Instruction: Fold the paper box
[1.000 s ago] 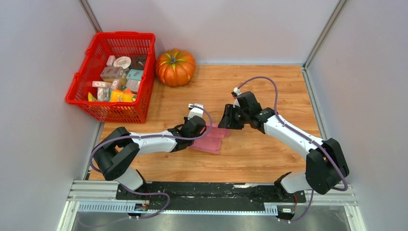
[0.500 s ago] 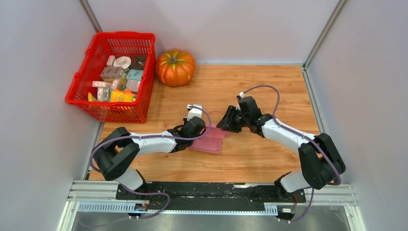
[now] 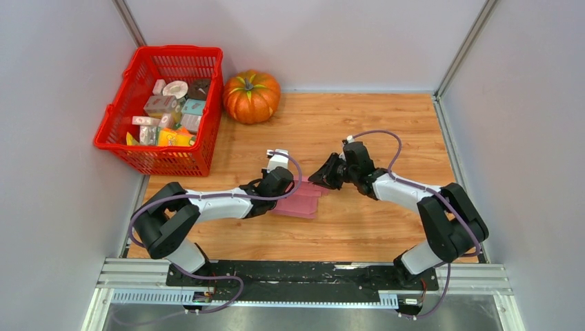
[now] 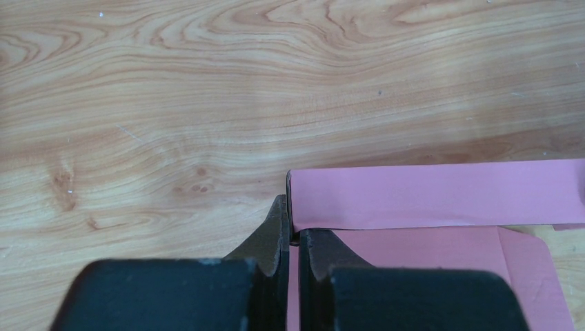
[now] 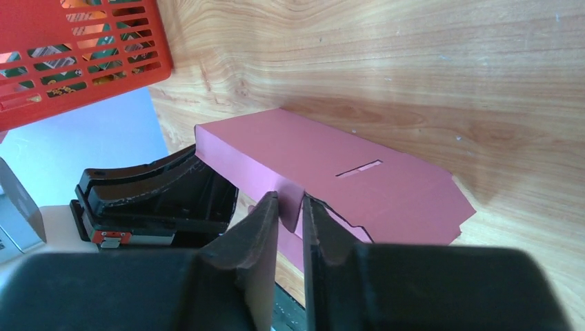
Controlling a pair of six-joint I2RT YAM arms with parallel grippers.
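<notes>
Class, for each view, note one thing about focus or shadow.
Top external: even light, faint shadows on the table. Left wrist: wood grain crisp, left hand soft up close. Right wrist: right hand blurred, dark shadow beside the paper box.

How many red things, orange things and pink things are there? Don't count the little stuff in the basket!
Red: 1, the basket
Orange: 1, the pumpkin
Pink: 1, the paper box
Total: 3
</notes>
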